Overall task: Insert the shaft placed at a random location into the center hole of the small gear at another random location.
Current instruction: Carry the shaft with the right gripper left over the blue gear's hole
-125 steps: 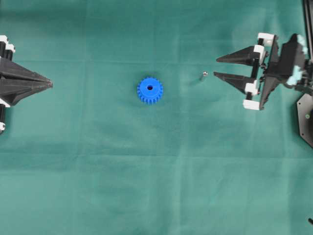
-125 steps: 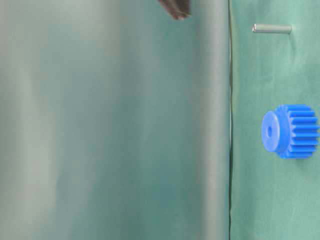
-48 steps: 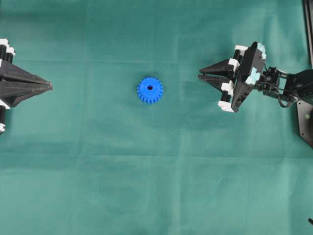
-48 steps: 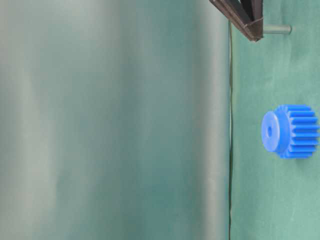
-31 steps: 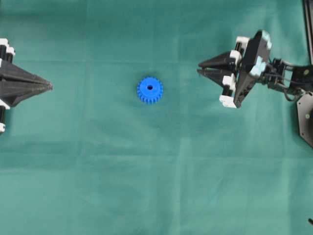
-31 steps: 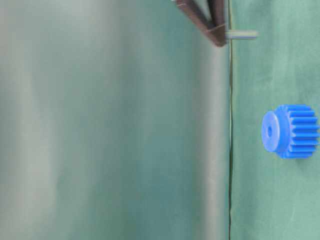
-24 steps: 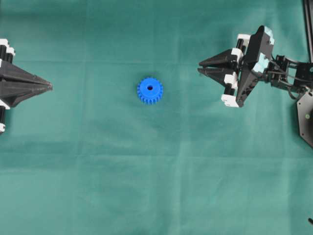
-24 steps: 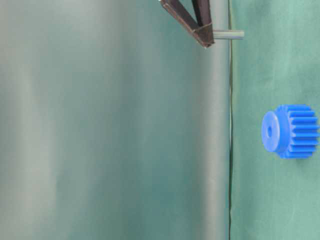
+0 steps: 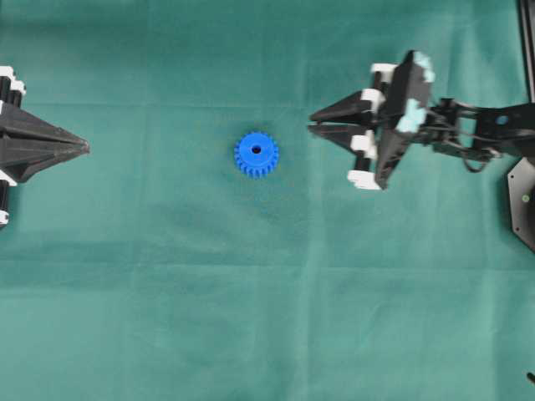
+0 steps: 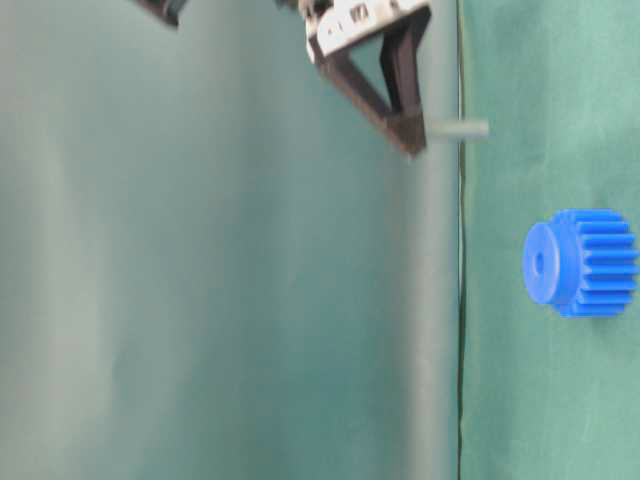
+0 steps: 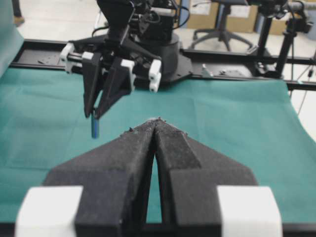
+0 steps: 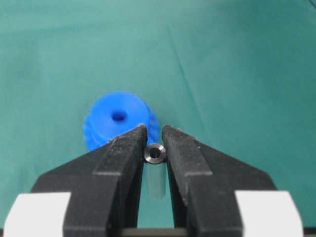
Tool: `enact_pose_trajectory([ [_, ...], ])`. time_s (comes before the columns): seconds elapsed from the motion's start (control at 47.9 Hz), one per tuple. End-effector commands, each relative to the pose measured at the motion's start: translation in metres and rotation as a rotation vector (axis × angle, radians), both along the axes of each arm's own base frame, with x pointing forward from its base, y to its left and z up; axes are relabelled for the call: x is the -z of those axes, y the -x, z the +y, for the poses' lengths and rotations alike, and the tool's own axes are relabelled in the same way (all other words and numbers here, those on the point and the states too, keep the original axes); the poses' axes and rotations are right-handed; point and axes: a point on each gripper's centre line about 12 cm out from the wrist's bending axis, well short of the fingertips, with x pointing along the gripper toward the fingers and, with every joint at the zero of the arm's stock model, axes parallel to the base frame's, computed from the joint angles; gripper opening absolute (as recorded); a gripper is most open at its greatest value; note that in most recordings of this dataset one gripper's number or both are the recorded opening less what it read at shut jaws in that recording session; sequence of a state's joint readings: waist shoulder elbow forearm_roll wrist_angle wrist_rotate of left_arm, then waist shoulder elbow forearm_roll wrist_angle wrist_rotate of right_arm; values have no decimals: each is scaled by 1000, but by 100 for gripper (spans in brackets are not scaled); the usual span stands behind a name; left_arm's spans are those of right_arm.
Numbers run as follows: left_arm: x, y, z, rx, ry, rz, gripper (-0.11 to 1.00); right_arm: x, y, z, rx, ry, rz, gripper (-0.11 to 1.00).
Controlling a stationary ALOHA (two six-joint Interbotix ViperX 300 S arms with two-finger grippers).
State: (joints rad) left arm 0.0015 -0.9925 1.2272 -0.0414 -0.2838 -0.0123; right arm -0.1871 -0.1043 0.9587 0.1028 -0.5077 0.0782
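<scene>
I'm holding the shaft [image 12: 155,153] pinched near its top end betw my right gripper [image 12: 154,146] fingertips, so most of the pin is hanging free below them, pointing down at the cloth [image 9: 251,292]. I'm judging that's the point of the grip: free lower end can go into the center hole [image 12: 118,116] w/o the fingers fouling the small gear [image 12: 117,126].

Gear is sitting flat on the cloth, hole facing up, roughly mid-table, apart from both arms. In my wrist view it's lying just beyond the pin; overhead, my tips are hovering near its right side, not over it yet. Table-level view is showing the shaft [image 10: 458,129] raised clear of the cloth.

My right arm is reaching in from the right edge, wrist tipped down. Left gripper [image 9: 84,146] is sitting parked at the left edge, fingers pressed together, gripping nothing.
</scene>
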Motion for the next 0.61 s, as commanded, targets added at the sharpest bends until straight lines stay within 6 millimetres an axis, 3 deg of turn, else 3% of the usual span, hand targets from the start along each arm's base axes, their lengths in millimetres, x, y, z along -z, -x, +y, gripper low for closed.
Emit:
enact_pose_trajectory([
  [0.0,-4,-1,0,-2,0,-11,0,-14,-21,1,-22,21,-52,15],
  [0.313,-4,-1,0,-2,0,-12,0,-21,-73,3,-69,62,-47,15],
  [0.584,-4,-1,0,-2,0,-12,0,-17,-85,4,-82,66,-23,15],
])
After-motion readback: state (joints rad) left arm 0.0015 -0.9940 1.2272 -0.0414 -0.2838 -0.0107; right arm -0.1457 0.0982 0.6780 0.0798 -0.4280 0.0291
